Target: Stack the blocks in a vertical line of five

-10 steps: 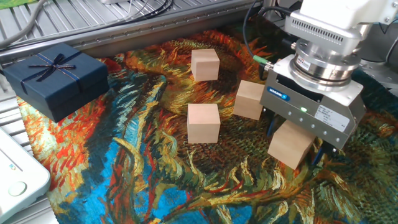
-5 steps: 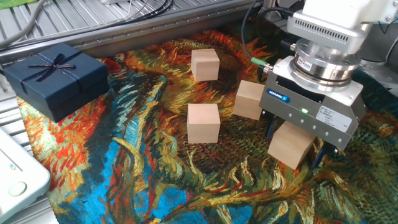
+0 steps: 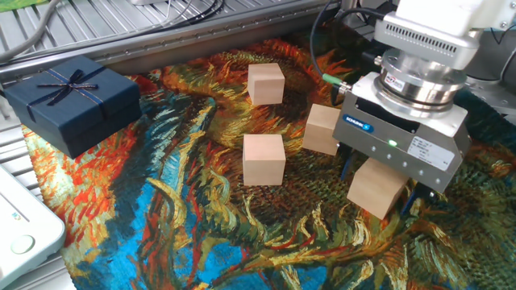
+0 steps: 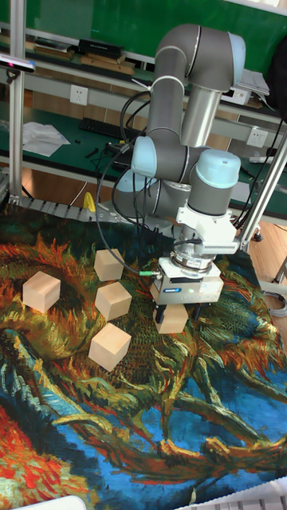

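Observation:
Five pale wooden blocks lie on the painted cloth. In the fixed view three stand free: one at the back (image 3: 266,83), one in the middle (image 3: 264,159) and one beside the gripper (image 3: 322,129). A fourth block (image 3: 376,187) sits between the fingers of my gripper (image 3: 380,184), on the cloth at the right, and the jaws stand open around it. The tall fixed view shows this block (image 4: 171,317) under the gripper (image 4: 174,315), with the others to its left: (image 4: 108,264), (image 4: 112,300), (image 4: 110,345), and the farthest block (image 4: 41,291). None is stacked on another.
A dark navy gift box (image 3: 71,98) with a ribbon bow stands at the cloth's back left. A white device (image 3: 20,225) sits at the left edge. Metal rails (image 3: 161,32) and cables run behind the cloth.
The gripper has shifted a few pixels left and slightly up. The block between its fingers and the free blocks look unmoved.

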Action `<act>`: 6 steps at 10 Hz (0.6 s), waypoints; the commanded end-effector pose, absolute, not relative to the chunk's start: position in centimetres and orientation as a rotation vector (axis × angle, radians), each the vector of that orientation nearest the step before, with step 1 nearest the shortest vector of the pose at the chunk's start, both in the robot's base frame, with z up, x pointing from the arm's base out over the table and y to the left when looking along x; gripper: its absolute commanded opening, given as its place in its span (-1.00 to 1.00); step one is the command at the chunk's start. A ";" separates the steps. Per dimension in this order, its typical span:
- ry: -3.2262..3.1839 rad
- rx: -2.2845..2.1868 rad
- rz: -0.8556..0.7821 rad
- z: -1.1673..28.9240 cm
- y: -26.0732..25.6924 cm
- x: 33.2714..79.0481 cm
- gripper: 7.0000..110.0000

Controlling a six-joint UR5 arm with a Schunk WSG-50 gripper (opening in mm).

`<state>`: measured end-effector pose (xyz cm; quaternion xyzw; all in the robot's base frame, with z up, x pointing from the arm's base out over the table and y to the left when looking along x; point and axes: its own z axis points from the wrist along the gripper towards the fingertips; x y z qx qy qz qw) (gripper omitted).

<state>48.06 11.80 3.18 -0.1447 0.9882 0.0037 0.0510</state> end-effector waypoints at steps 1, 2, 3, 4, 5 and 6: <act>3.044 -0.416 0.027 3.1 11.1 44.9 0.57; 3.053 -0.391 0.053 2.7 11.4 44.0 0.57; 3.051 -0.379 0.050 2.3 11.5 43.8 0.57; 3.039 -0.377 0.047 2.0 11.5 44.6 0.57; 3.035 -0.375 0.032 2.0 11.5 45.5 0.57; 3.037 -0.361 0.024 2.3 11.8 46.4 0.57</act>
